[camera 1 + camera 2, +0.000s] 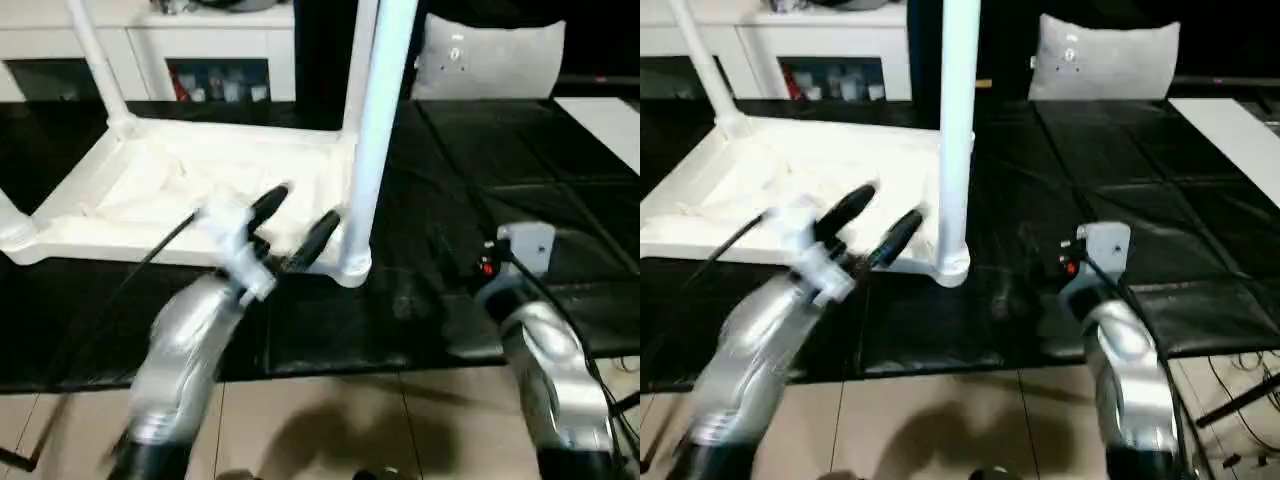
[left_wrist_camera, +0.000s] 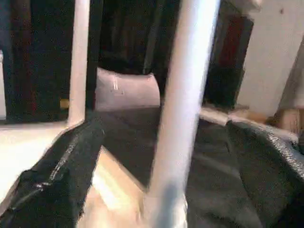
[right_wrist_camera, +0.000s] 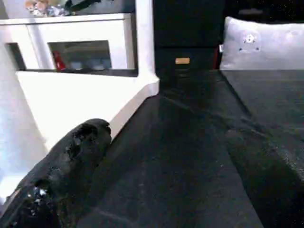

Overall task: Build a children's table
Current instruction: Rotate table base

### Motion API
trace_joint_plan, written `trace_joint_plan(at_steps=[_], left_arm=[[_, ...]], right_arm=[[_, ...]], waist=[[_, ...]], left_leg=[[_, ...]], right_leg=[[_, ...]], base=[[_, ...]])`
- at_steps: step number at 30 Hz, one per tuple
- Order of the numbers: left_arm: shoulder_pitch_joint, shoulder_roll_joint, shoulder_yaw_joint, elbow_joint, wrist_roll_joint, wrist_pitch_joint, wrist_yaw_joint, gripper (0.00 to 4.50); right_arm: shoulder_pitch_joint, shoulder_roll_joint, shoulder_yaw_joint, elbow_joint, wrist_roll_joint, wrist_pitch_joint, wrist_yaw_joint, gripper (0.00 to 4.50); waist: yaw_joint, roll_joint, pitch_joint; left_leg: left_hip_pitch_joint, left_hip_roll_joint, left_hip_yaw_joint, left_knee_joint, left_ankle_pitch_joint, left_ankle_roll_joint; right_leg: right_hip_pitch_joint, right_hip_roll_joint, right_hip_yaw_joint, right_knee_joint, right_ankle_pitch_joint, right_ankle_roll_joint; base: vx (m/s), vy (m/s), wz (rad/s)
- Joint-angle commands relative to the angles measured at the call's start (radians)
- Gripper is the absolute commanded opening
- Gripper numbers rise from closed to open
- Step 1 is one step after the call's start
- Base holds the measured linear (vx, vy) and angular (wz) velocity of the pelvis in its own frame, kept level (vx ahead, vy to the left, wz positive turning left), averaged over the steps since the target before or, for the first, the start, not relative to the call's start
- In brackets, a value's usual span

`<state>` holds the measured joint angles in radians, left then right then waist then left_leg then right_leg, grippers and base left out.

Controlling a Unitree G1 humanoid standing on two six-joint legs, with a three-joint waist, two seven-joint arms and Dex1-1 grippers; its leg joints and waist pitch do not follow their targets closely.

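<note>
A black-covered work table carries the children's table (image 1: 190,190), laid top-down with ribbed underside up, presumably so the corner sockets can be reached from above. Legs are seated upright in the sockets; the near-right leg (image 1: 372,130) stands vertical, long axis floor to ceiling, tabletop long axis running left-right. A white cabinet (image 1: 200,50) and a grey cushion (image 1: 490,55) sit behind. Left gripper (image 1: 295,222) is spread wide, empty, just beside that leg. Right gripper (image 3: 61,166) is likewise wide apart, nothing held, low over the work table.

No text, label, brand or number can be read; the small mark on the grey cushion (image 1: 1105,60) is illegible.
</note>
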<state>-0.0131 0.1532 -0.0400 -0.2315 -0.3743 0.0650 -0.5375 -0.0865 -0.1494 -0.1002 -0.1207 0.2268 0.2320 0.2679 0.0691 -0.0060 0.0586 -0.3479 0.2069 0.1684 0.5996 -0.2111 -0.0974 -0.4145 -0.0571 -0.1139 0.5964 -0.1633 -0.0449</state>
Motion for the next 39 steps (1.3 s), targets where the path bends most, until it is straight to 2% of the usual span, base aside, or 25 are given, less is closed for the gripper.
trace_joint_plan(at_steps=[1, 9, 15, 18, 19, 20, 21, 22, 23, 24, 25, 26, 27, 28, 29, 30, 31, 32, 33, 34, 35, 36, 37, 38, 39], left_arm=[[0.035, 0.005, 0.030, -0.050, -0.009, 0.023, 0.019, 4.48], [0.157, -0.036, 0.128, -0.107, 0.063, 0.056, 0.221, 4.48], [0.169, -0.038, 0.142, -0.131, 0.109, 0.089, 0.299, 4.48], [0.161, -0.033, 0.139, -0.132, 0.141, 0.097, 0.324, 4.48], [0.158, -0.036, 0.141, -0.134, 0.138, 0.107, 0.332, 4.48], [0.157, -0.038, 0.142, -0.136, 0.137, 0.112, 0.336, 4.48], [0.157, -0.044, 0.145, -0.137, 0.119, 0.135, 0.340, 4.48], [0.149, -0.030, 0.138, -0.129, 0.168, 0.147, 0.366, 4.48], [0.147, -0.028, 0.137, -0.127, 0.177, 0.146, 0.370, 4.48], [0.147, -0.028, 0.137, -0.127, 0.177, 0.146, 0.370, 4.48], [0.143, -0.019, 0.133, -0.128, 0.192, 0.148, 0.373, 4.48], [0.141, -0.017, 0.132, -0.127, 0.194, 0.144, 0.372, 4.48], [0.138, -0.012, 0.130, -0.133, 0.188, 0.153, 0.365, 4.48], [0.137, -0.007, 0.127, -0.136, 0.186, 0.154, 0.358, 4.48], [0.138, -0.003, 0.125, -0.140, 0.185, 0.151, 0.352, 4.48], [0.140, 0.001, 0.123, -0.144, 0.182, 0.151, 0.347, 4.48], [0.141, 0.002, 0.124, -0.150, 0.177, 0.159, 0.348, 4.48], [0.142, 0.001, 0.125, -0.154, 0.174, 0.163, 0.349, 4.48], [0.142, 0.000, 0.126, -0.158, 0.170, 0.167, 0.351, 4.48], [0.143, 0.000, 0.130, -0.163, 0.173, 0.172, 0.351, 4.48], [0.144, 0.000, 0.133, -0.165, 0.172, 0.174, 0.350, 4.48], [0.145, 0.001, 0.133, -0.166, 0.172, 0.175, 0.351, 4.48], [0.149, 0.004, 0.135, -0.170, 0.168, 0.177, 0.353, 4.48], [0.150, 0.006, 0.136, -0.171, 0.167, 0.178, 0.354, 4.48], [0.154, 0.008, 0.140, -0.175, 0.162, 0.182, 0.355, 4.48]], right_arm=[[0.010, 0.001, 0.005, -0.043, 0.013, 0.048, -0.020, 4.50], [0.013, -0.029, 0.058, -0.176, -0.003, 0.337, -0.066, 4.50], [0.022, -0.045, 0.091, -0.185, -0.048, 0.274, -0.057, 4.50], [0.030, -0.045, 0.100, -0.195, -0.052, 0.244, -0.053, 4.50], [0.034, -0.047, 0.104, -0.202, -0.055, 0.249, -0.056, 4.50], [0.035, -0.048, 0.106, -0.209, -0.055, 0.260, -0.060, 4.50], [0.036, -0.044, 0.103, -0.212, -0.051, 0.270, -0.066, 4.50], [0.037, -0.032, 0.091, -0.209, -0.034, 0.284, -0.071, 4.50], [0.038, -0.029, 0.087, -0.205, -0.032, 0.282, -0.071, 4.50], [0.038, -0.029, 0.087, -0.205, -0.032, 0.282, -0.071, 4.50], [0.040, -0.028, 0.088, -0.201, -0.027, 0.278, -0.061, 4.50], [0.041, -0.028, 0.089, -0.201, -0.024, 0.276, -0.055, 4.50], [0.046, -0.025, 0.093, -0.201, -0.017, 0.270, -0.044, 4.50], [0.049, -0.023, 0.096, -0.202, -0.011, 0.266, -0.039, 4.50], [0.051, -0.022, 0.099, -0.203, -0.008, 0.264, -0.035, 4.50], [0.054, -0.022, 0.105, -0.204, -0.006, 0.262, -0.030, 4.50], [0.056, -0.022, 0.110, -0.205, -0.006, 0.263, -0.024, 4.50], [0.057, -0.023, 0.113, -0.205, -0.004, 0.262, -0.018, 4.50], [0.059, -0.023, 0.115, -0.204, -0.001, 0.261, -0.013, 4.50], [0.058, -0.024, 0.122, -0.202, 0.001, 0.256, -0.006, 4.50], [0.058, -0.024, 0.123, -0.201, 0.002, 0.254, -0.005, 4.50], [0.057, -0.024, 0.123, -0.200, 0.002, 0.254, -0.005, 4.50], [0.056, -0.022, 0.123, -0.198, 0.005, 0.251, -0.001, 4.50], [0.056, -0.021, 0.123, -0.197, 0.006, 0.249, 0.001, 4.50], [0.055, -0.018, 0.122, -0.195, 0.010, 0.243, 0.008, 4.50]], waist=[[-0.007, -0.004, -0.050], [-0.028, -0.009, -0.037], [-0.032, -0.009, -0.040], [-0.043, 0.005, -0.044], [-0.055, 0.028, -0.052], [-0.058, 0.035, -0.052], [-0.064, 0.024, -0.057], [-0.061, 0.013, -0.054], [-0.050, -0.022, -0.062], [-0.050, -0.022, -0.062], [-0.008, -0.046, -0.057], [-0.003, -0.054, -0.041], [0.000, -0.055, -0.033], [0.003, -0.037, -0.031], [-0.012, -0.029, -0.017], [-0.008, 0.004, -0.039], [-0.009, 0.028, -0.042], [-0.011, 0.034, -0.043], [-0.016, 0.024, -0.031], [0.005, 0.006, -0.006], [0.003, -0.029, 0.006], [0.008, -0.025, 0.021], [-0.008, -0.026, 0.022], [0.001, -0.018, 0.001], [-0.003, -0.005, 0.005]], left_leg=[[-0.003, 0.015, -0.002, -0.071, -0.222, 0.054], [-0.004, 0.008, -0.010, -0.077, -0.274, 0.044], [-0.008, 0.012, -0.015, -0.078, -0.258, 0.045], [0.007, 0.042, -0.034, -0.089, -0.264, 0.030], [0.033, 0.172, -0.105, -0.145, -0.193, 0.100], [0.054, 0.243, -0.137, -0.160, -0.102, 0.165], [0.066, 0.250, -0.143, -0.154, -0.048, 0.203], [0.056, 0.211, -0.113, -0.122, 0.024, 0.312], [-0.006, 0.026, -0.011, -0.018, -0.045, 0.365], [-0.006, 0.026, -0.011, -0.018, -0.045, 0.365], [-0.052, -0.096, 0.001, 0.146, -0.144, 0.202], [-0.068, -0.093, -0.020, 0.107, -0.083, 0.137], [-0.060, -0.092, -0.027, 0.078, -0.065, 0.135], [-0.044, -0.075, -0.043, 0.031, -0.068, 0.164], [-0.057, -0.041, -0.073, -0.015, -0.087, 0.202], [-0.050, -0.017, -0.091, -0.026, -0.085, 0.200], [0.003, 0.101, -0.133, -0.061, -0.193, 0.235], [0.013, 0.198, -0.166, -0.102, -0.256, 0.255], [0.010, 0.201, -0.165, -0.113, -0.301, 0.253], [-0.002, 0.107, -0.108, -0.086, -0.439, 0.145], [0.022, -0.004, -0.052, -0.009, -0.385, 0.094], [0.070, -0.095, -0.008, 0.110, -0.194, 0.098], [0.048, -0.098, -0.011, 0.098, -0.208, 0.124], [0.056, -0.067, -0.014, 0.034, -0.270, 0.140], [0.098, -0.030, -0.032, 0.010, -0.333, 0.147]], right_leg=[[0.044, -0.064, 0.049, -0.112, -0.520, 0.045], [0.048, -0.058, 0.033, -0.139, -0.576, 0.104], [0.049, -0.066, 0.038, -0.134, -0.531, 0.095], [0.049, -0.030, 0.018, -0.131, -0.407, 0.073], [0.049, -0.024, 0.008, -0.048, -0.186, -0.010], [0.012, -0.036, 0.019, 0.031, -0.145, -0.055], [-0.006, -0.041, 0.030, 0.057, -0.135, -0.075], [-0.016, -0.063, 0.057, 0.063, -0.060, -0.166], [0.027, -0.073, 0.090, -0.034, 0.042, -0.335], [0.027, -0.073, 0.090, -0.034, 0.042, -0.335], [0.080, -0.123, 0.111, -0.116, -0.282, -0.212], [0.090, -0.117, 0.123, -0.108, -0.386, 0.010], [0.087, -0.110, 0.120, -0.116, -0.429, 0.122], [0.089, -0.110, 0.116, -0.136, -0.489, 0.255], [0.091, -0.078, 0.072, -0.144, -0.503, 0.297], [0.108, -0.071, 0.051, -0.137, -0.461, 0.300], [0.086, -0.078, 0.047, -0.121, -0.419, 0.218], [0.086, -0.118, 0.085, 0.004, -0.210, 0.097], [0.072, -0.138, 0.112, 0.033, -0.145, 0.055], [0.064, -0.154, 0.152, -0.039, -0.361, 0.022], [0.043, -0.146, 0.135, -0.126, -0.743, 0.122], [-0.009, -0.117, 0.133, -0.225, -1.208, 0.250], [0.044, -0.108, 0.087, -0.222, -1.210, 0.288], [0.083, -0.080, 0.058, -0.204, -1.011, 0.314], [0.064, -0.052, 0.006, -0.213, -0.932, 0.311]], base=[[0.000, 0.000, 0.00], [0.000, 0.000, 0.00], [0.000, 0.000, 0.00], [0.000, 0.000, 0.00], [0.045, -0.060, 0.06], [0.045, -0.060, 0.06], [0.049, -0.114, 0.09], [0.057, -0.178, 0.05], [0.057, -0.178, 0.05], [0.023, -0.187, -0.03], [-0.022, -0.156, -0.04], [-0.022, -0.156, -0.04], [-0.042, -0.137, -0.01], [-0.046, -0.097, -0.02], [-0.046, -0.097, -0.02], [-0.055, -0.087, -0.08], [-0.033, -0.083, 0.00], [-0.033, -0.083, 0.00], [-0.040, -0.078, 0.05], [-0.046, -0.077, 0.09], [-0.046, -0.077, 0.09], [-0.078, -0.064, 0.05], [0.000, 0.000, 0.00], [0.000, 0.000, 0.00], [0.000, 0.000, 0.00]])
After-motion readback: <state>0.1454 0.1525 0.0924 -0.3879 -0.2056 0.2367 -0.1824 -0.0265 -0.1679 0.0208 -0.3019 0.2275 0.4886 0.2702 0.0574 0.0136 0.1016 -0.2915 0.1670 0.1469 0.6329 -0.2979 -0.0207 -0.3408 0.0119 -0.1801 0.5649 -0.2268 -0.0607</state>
